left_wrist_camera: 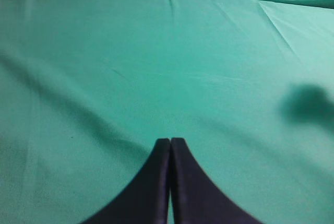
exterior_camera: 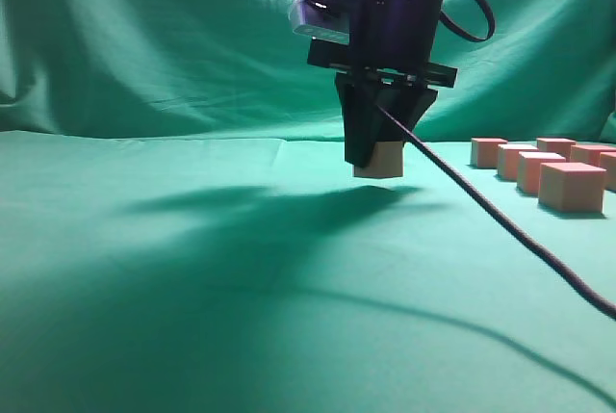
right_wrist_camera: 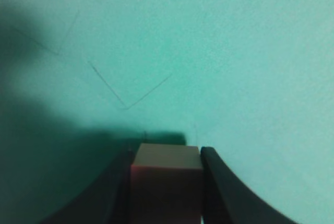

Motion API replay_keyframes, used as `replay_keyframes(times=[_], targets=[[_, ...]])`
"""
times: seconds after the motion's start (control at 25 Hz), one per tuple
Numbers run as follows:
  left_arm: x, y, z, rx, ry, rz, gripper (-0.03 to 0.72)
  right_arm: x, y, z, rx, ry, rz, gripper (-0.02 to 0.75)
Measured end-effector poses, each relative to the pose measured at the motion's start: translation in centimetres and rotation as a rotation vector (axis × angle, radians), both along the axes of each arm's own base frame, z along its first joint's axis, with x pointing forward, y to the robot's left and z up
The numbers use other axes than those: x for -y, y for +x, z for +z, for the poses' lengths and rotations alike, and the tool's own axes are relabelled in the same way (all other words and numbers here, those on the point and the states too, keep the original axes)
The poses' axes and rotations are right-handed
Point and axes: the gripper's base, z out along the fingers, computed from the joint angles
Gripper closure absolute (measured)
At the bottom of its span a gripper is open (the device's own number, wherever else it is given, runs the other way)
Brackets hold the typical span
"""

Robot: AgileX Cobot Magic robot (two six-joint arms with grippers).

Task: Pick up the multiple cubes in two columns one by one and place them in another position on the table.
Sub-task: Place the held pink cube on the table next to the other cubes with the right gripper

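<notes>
Counter (exterior_camera: pixel 192 336) covered in slightly wrinkled green cloth, broad shadows across its middle; a cluster of salmon-pink cubes (exterior_camera: pixel 572 187) rests on it at the far right in two close columns, and a black cable (exterior_camera: pixel 500 225) trails down toward the right edge.

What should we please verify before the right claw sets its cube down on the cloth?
1. Small salmon matte cube gripped between the right claw fingers: ok.
2. Cube clear of the green cloth table: ok, it hangs above.
3. Cloth below free of objects: ok.
4. Remaining salmon cubes well aside, at right: ok.
5. Left claw shut, away: ok.
6. Black cable slack: cannot tell.
</notes>
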Motion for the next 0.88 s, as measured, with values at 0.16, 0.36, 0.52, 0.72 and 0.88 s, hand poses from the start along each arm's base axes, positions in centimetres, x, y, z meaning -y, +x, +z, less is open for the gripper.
replay_keyframes(times=[0.16,0.36,0.52,0.72,0.88], targets=[[0.0,0.0,0.0,0.0,0.0,0.0,0.688,-0.1,-0.1,-1.0,-0.037,-0.009,-0.001,0.475],[0.0,0.0,0.0,0.0,0.0,0.0,0.688,-0.1,0.0,-1.0,-0.038,-0.003,-0.001,0.475],[0.0,0.0,0.0,0.0,0.0,0.0,0.688,-0.2,0.0,-1.0,-0.04,-0.003,-0.002,0.475],[0.0,0.0,0.0,0.0,0.0,0.0,0.688,-0.2,0.0,-0.7,-0.049,-0.006,0.003,0.249],[0.0,0.0,0.0,0.0,0.0,0.0,0.688,-0.8,1.0,2.7,0.004,0.027,0.011,0.081]])
